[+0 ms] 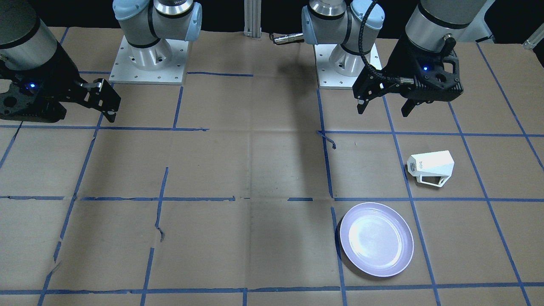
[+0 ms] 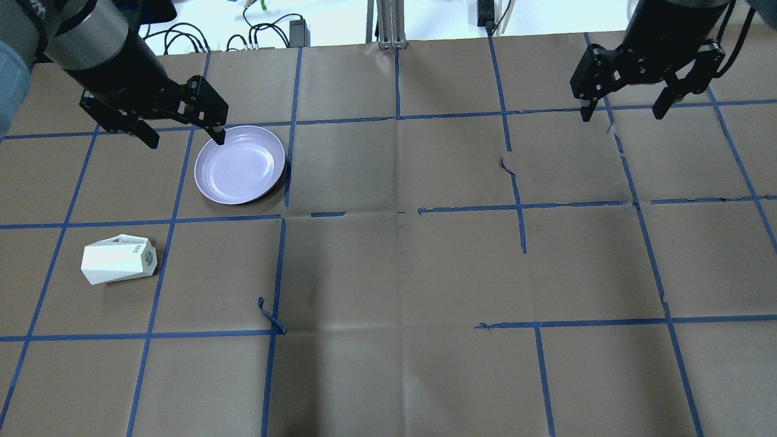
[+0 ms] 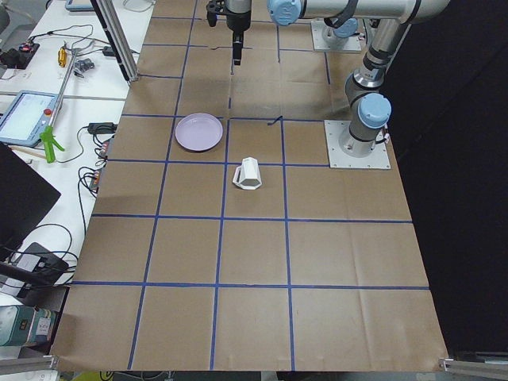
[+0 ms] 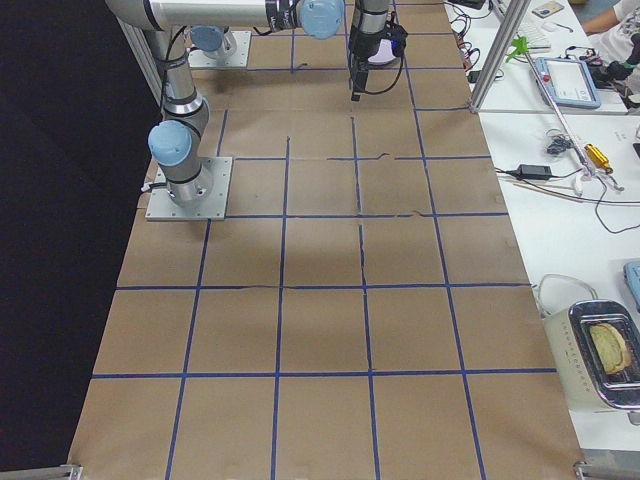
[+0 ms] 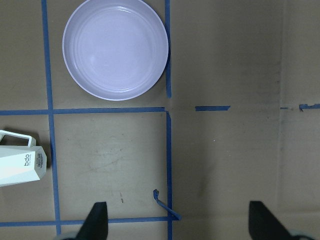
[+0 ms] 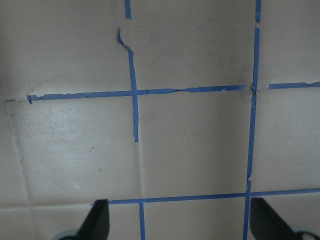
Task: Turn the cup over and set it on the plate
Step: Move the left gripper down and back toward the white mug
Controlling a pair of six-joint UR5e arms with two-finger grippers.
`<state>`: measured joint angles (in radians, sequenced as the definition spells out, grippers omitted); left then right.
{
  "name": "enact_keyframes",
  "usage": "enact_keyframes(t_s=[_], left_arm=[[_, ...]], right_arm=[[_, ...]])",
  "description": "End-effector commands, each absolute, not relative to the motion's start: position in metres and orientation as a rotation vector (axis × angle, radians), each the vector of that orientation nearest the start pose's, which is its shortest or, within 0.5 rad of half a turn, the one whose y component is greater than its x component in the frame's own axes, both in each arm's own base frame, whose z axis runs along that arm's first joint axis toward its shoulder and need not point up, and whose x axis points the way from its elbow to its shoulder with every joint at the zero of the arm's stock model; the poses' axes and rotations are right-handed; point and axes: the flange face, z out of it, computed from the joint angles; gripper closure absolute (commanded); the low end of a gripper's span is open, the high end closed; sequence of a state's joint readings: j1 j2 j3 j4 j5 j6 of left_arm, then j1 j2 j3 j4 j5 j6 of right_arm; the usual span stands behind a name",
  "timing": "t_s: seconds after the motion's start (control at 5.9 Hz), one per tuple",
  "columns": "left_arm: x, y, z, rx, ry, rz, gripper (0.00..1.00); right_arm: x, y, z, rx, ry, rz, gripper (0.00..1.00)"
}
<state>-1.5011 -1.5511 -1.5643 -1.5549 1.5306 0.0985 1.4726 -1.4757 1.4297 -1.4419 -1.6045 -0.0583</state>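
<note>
The white faceted cup (image 2: pixel 119 260) lies on its side on the brown paper, its base with the dark mark facing the table's middle. It also shows in the front view (image 1: pixel 430 166) with its handle toward the plate, and at the left edge of the left wrist view (image 5: pixel 20 165). The lavender plate (image 2: pixel 240 164) sits empty one grid square beyond it, also in the front view (image 1: pixel 376 239) and the left wrist view (image 5: pixel 115 47). My left gripper (image 2: pixel 185 139) is open and empty, high above the table, off to the side of the plate. My right gripper (image 2: pixel 621 114) is open and empty, far off on the right side.
The table is covered in brown paper with a blue tape grid. A loose curl of tape (image 2: pixel 271 315) sticks up near the cup's square. The two arm bases (image 1: pixel 148 59) stand at the robot's edge. Cables and desks lie beyond the far edge.
</note>
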Motion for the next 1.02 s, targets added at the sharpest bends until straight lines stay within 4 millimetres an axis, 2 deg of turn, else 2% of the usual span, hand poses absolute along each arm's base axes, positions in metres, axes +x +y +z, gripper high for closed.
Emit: enact_keyframes(t_s=[0.0, 0.34, 0.51, 0.68, 0.85], left_arm=[[-0.1, -0.496, 0.501, 0.058, 3.146, -0.069, 0.02], [-0.098, -0.495, 0.504, 0.049, 3.148, -0.081, 0.02], [-0.084, -0.498, 0.506, 0.068, 3.157, -0.074, 0.02], [-0.053, -0.497, 0.506, 0.049, 3.153, -0.053, 0.02], [-0.016, -0.492, 0.499, 0.156, 3.147, -0.012, 0.01]], right_arm=[[0.078, -0.533, 0.496, 0.061, 3.165, 0.135, 0.0], [0.078, -0.533, 0.496, 0.061, 3.165, 0.135, 0.0], [0.078, -0.533, 0.496, 0.061, 3.165, 0.135, 0.0], [0.078, -0.533, 0.496, 0.061, 3.165, 0.135, 0.0], [0.078, -0.533, 0.496, 0.061, 3.165, 0.135, 0.0]])
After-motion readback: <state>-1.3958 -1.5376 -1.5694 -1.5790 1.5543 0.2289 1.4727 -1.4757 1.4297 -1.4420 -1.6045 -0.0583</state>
